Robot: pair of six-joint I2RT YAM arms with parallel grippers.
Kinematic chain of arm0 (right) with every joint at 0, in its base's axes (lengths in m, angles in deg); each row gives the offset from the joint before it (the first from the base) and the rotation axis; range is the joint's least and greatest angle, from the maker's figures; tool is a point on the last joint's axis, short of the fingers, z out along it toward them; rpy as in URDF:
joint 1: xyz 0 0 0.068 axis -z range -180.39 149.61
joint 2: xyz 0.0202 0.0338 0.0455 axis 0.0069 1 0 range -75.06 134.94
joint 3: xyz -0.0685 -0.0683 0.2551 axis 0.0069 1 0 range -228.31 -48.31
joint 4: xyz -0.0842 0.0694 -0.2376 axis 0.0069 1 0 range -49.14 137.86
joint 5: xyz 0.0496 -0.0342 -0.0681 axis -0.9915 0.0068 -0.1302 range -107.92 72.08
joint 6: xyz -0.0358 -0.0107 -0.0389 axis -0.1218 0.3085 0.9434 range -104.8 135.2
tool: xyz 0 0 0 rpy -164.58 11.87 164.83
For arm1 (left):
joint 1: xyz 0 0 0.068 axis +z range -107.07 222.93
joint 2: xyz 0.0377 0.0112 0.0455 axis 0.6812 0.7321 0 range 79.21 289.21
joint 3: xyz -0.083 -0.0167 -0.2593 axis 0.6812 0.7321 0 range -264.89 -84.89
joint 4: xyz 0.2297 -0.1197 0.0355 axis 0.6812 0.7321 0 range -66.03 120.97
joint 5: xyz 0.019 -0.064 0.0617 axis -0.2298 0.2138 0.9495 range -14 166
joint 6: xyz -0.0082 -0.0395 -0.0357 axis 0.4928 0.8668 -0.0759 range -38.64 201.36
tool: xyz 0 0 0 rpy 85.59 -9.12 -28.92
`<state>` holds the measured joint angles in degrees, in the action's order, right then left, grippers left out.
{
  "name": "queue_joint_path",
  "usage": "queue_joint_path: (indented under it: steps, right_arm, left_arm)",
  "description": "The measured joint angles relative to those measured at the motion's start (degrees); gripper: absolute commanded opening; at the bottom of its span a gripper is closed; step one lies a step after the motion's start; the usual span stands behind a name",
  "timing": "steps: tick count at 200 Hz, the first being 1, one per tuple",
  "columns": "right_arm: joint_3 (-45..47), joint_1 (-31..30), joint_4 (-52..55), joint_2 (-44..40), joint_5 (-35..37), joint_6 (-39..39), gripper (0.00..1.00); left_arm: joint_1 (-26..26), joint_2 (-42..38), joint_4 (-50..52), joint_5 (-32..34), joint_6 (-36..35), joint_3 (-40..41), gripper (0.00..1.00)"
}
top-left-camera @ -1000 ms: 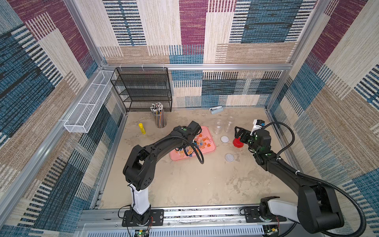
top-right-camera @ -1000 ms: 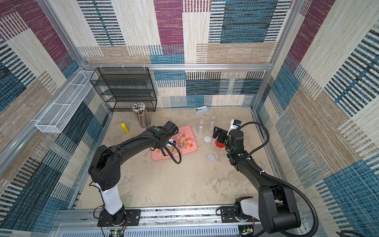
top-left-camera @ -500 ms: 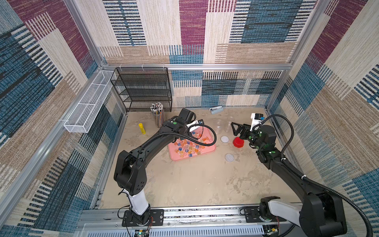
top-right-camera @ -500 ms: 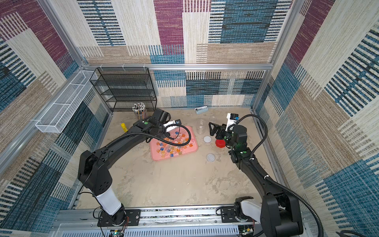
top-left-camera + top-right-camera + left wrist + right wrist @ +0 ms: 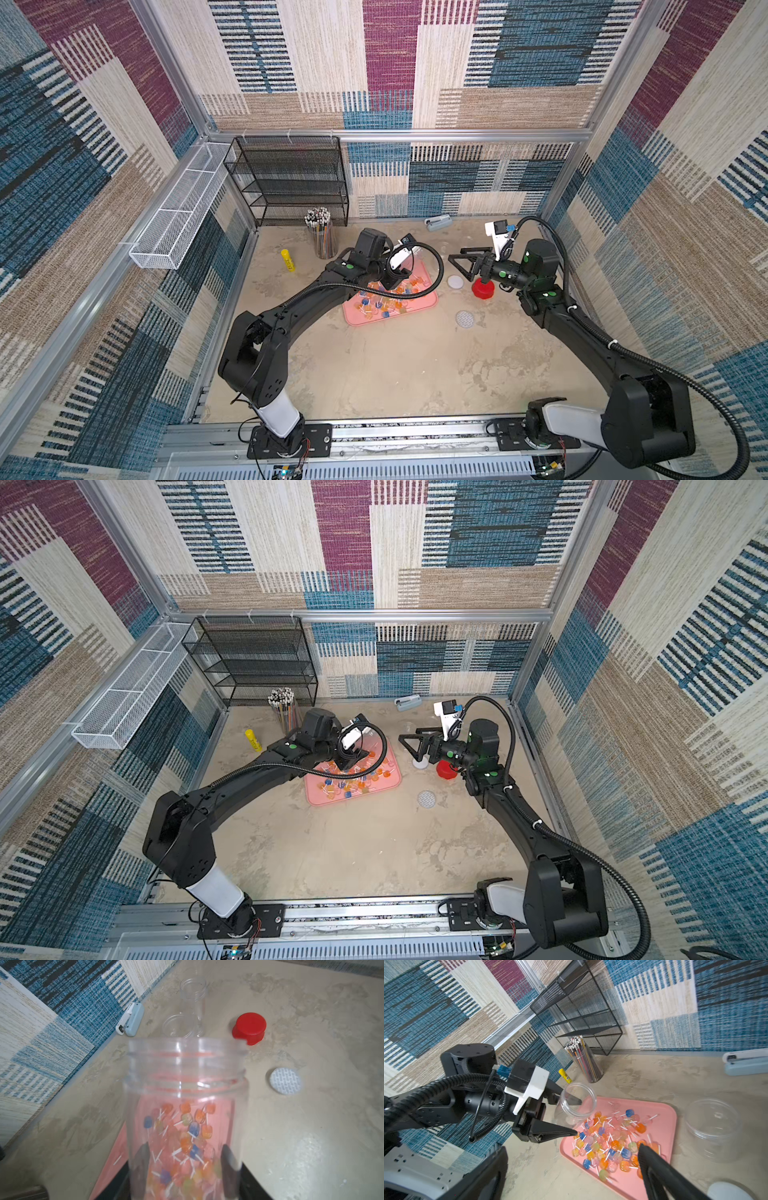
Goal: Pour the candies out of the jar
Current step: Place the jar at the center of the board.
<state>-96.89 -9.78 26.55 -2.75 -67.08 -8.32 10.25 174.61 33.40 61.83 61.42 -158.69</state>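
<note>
The black wire shelf is standing against the back wall, well beyond the left gripper. The pink tray is lying directly under that gripper. The left gripper is pinching the clear jar, one finger on each side of its body. It is holding the jar tilted above the tray, with the open mouth turned toward the right gripper. In the right wrist view the jar is looking empty. The right gripper is hovering with its jaws spread wide and nothing between them, well apart from the jar and past the tray's edge. A second clear jar is standing near the right gripper, beside the tray. The red lid is sitting on the table just under the right gripper's wrist. The candies are lying heaped on the tray, just below the left gripper's fingertips and outside the jar.
</note>
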Motion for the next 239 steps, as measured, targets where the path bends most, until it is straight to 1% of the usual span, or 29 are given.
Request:
queue_joint_path:
  steps: [23, 46, 92, 132, 183, 197, 207, 220, 229, 233, 239]
  right_arm:
    - [-0.7, -1.8, 0.0, 1.6, -1.3, 0.0, 0.99]
    - [-1.5, -3.8, 0.0, 4.0, -1.4, 0.0, 0.97]
    - [-3.9, -6.5, -0.3, 9.1, -1.2, 0.0, 0.94]
    - [-4.8, -7.1, -0.9, 12.7, -0.5, -0.5, 0.86]
    - [-4.8, -7.5, -2.6, 14.0, -0.6, -2.0, 0.62]
    - [-4.8, -7.5, -2.7, 14.0, -1.0, -2.2, 0.57]
    - [-4.8, -7.5, -2.7, 14.0, -1.2, -2.4, 0.55]
    - [-4.8, -7.5, -2.8, 14.0, -1.2, -2.4, 0.54]
    - [-4.8, -7.5, -2.8, 14.0, -1.2, -2.4, 0.53]
    - [-4.8, -7.5, -2.7, 13.9, -1.2, -2.4, 0.53]
    - [-4.8, -7.5, -2.6, 13.8, -1.2, -2.3, 0.52]
  left_arm:
    - [-0.3, -0.5, -4.1, -1.7, 1.7, 1.7, 0.0]
    - [-1.4, -0.7, -6.0, -2.8, 3.3, 2.4, 0.0]
    - [-3.5, -0.9, -6.2, -4.2, 4.3, 4.2, 0.0]
    - [-5.1, -1.5, -6.2, -4.3, 4.8, 5.1, 0.0]
    - [-5.8, -1.7, -6.1, -4.0, 4.8, 5.2, 0.0]
    - [-5.9, -1.7, -6.1, -3.9, 4.8, 5.2, 0.04]
    - [-5.9, -1.6, -6.0, -3.9, 4.7, 5.1, 0.09]
    - [-5.9, -1.6, -5.9, -3.8, 4.8, 5.0, 0.2]
    - [-5.9, -1.5, -5.9, -3.8, 4.8, 4.9, 0.37]
    - [-5.9, -1.4, -5.9, -3.8, 4.8, 4.9, 0.43]
    - [-5.9, -1.4, -6.0, -3.8, 4.8, 4.9, 0.61]
